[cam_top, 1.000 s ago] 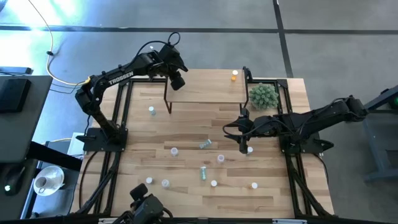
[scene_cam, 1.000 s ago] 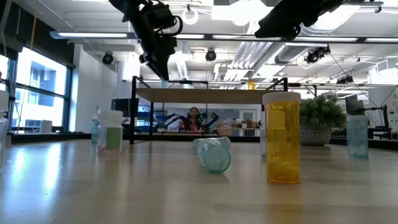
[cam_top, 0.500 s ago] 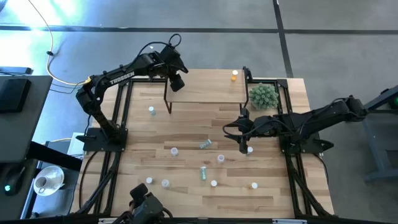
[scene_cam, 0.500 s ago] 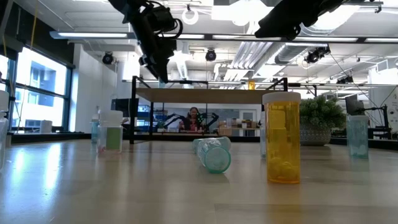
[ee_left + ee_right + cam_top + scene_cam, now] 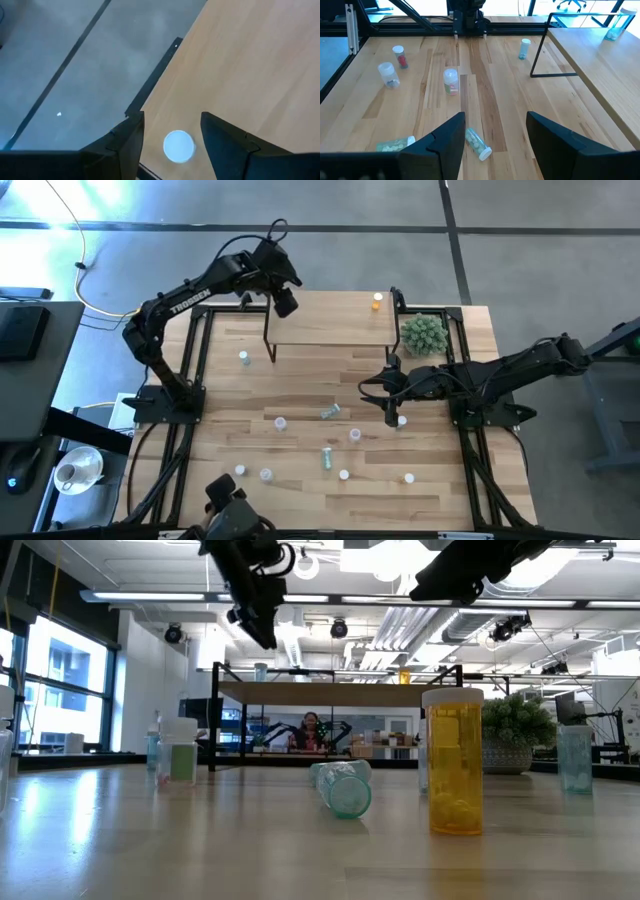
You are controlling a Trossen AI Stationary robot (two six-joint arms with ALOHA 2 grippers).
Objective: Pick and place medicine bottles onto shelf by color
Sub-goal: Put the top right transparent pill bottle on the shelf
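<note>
The shelf [image 5: 330,330] stands at the table's far side on thin black legs. My left gripper [image 5: 285,302] hangs open above the shelf's far left corner. A small white-capped bottle [image 5: 179,146] stands on that corner on its base, below the gap between the fingers. It also shows in the low view [image 5: 261,671]. An orange bottle [image 5: 377,301] stands on the shelf's far right corner. My right gripper [image 5: 392,412] is open and empty over the table, beside a white-capped bottle [image 5: 402,421]. Several more bottles stand or lie on the tabletop.
A spiky green plant ball [image 5: 424,333] sits right of the shelf. Loose bottles lie scattered over the near half: a green one on its side [image 5: 326,457], another lying down [image 5: 330,412], an orange one [image 5: 409,478], and a blue one [image 5: 244,358] left of the shelf.
My left gripper has risen from the shelf's left corner and drawn a little toward the table's far edge. The white-capped bottle stays standing on the shelf.
</note>
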